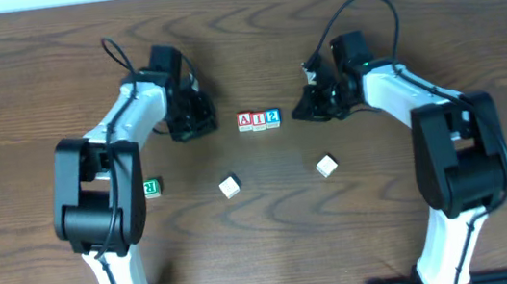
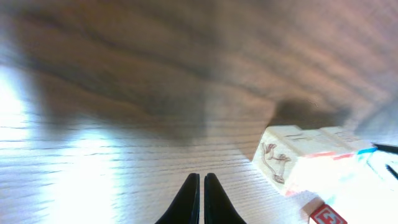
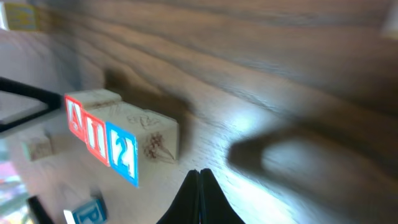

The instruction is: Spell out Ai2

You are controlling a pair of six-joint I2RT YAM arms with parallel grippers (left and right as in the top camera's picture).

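Observation:
Three small cubes stand side by side in a row at the table's middle back: red-bordered "A" [image 1: 245,121], red-bordered "I" [image 1: 258,119] and blue "2" [image 1: 273,117], touching one another. My left gripper [image 1: 195,120] rests just left of the row, shut and empty. Its wrist view shows the shut tips [image 2: 201,177] with the row's end cube [image 2: 286,155] ahead to the right. My right gripper [image 1: 306,108] sits just right of the row, also shut and empty. From its wrist view [image 3: 200,173] the "A" [image 3: 75,118], "I" [image 3: 96,137] and "2" [image 3: 123,152] read in order.
A green marked cube [image 1: 152,187] lies at the left beside the left arm. Two pale cubes [image 1: 230,186] [image 1: 326,164] lie nearer the front. A blue "P" face [image 3: 84,211] shows low in the right wrist view.

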